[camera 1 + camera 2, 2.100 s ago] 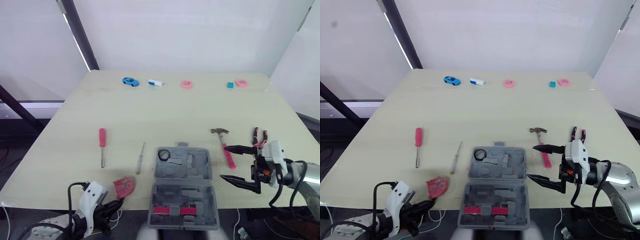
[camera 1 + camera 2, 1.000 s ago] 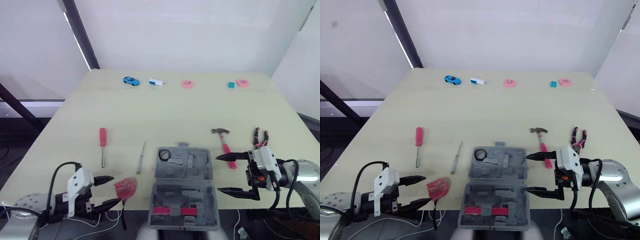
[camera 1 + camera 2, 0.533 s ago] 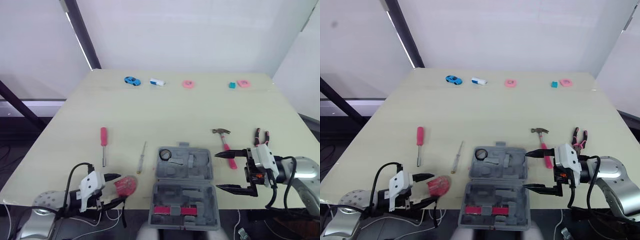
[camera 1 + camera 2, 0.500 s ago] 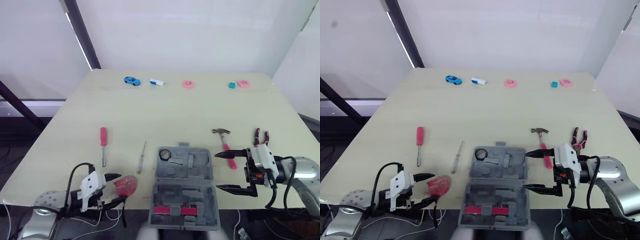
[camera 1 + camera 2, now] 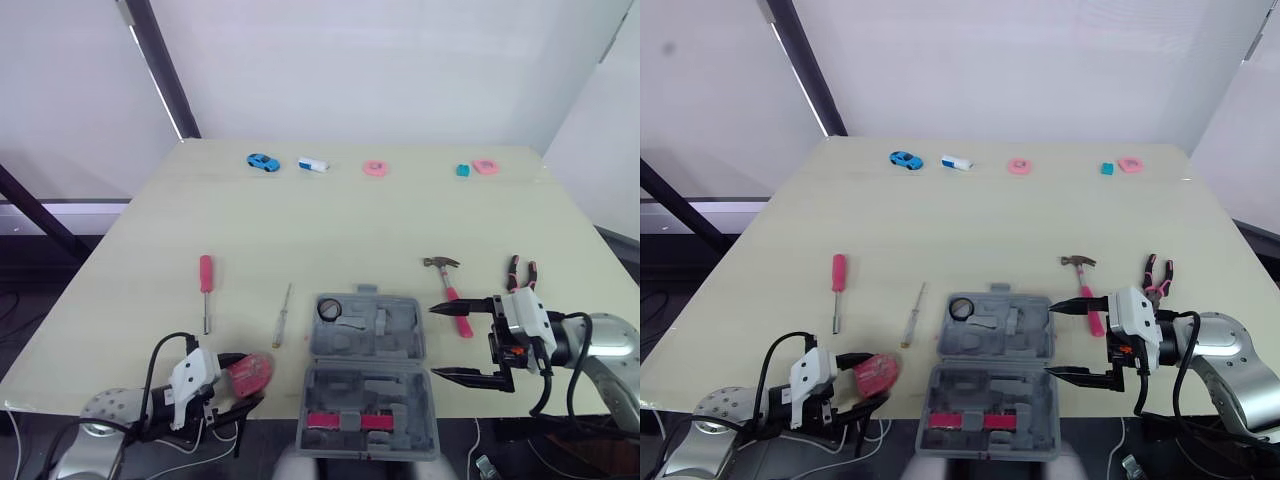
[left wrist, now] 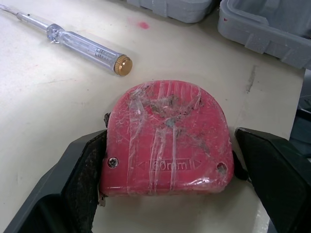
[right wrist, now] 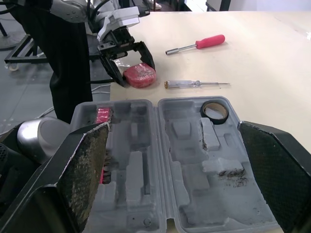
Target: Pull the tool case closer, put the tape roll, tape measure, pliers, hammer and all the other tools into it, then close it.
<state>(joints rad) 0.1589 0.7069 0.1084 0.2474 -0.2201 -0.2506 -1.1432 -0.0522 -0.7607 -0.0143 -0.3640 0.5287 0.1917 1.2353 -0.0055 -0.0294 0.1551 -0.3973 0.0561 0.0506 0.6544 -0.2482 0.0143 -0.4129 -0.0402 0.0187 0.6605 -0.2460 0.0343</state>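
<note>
Both sets of jaws stand released: at the worktop's [image 5: 330, 220] near left edge we see the left gripper [image 5: 252, 378] parted around the red tape measure [image 6: 165, 138], a clear-handled screwdriver [image 5: 282, 315] just beyond it. In the middle the tool case [image 5: 365, 340] lies open at the near edge, with the tape roll [image 5: 329, 309] in its far-left pocket. To the right, the right gripper [image 5: 432, 341] gapes wide just beside the case, with the hammer [image 5: 448, 285] and pliers [image 5: 520, 272] beyond it.

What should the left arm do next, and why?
Probably close the left end effector on the tape measure: its fingers sit on either side of it, one not quite touching, and the tool case lies open beside it.
</note>
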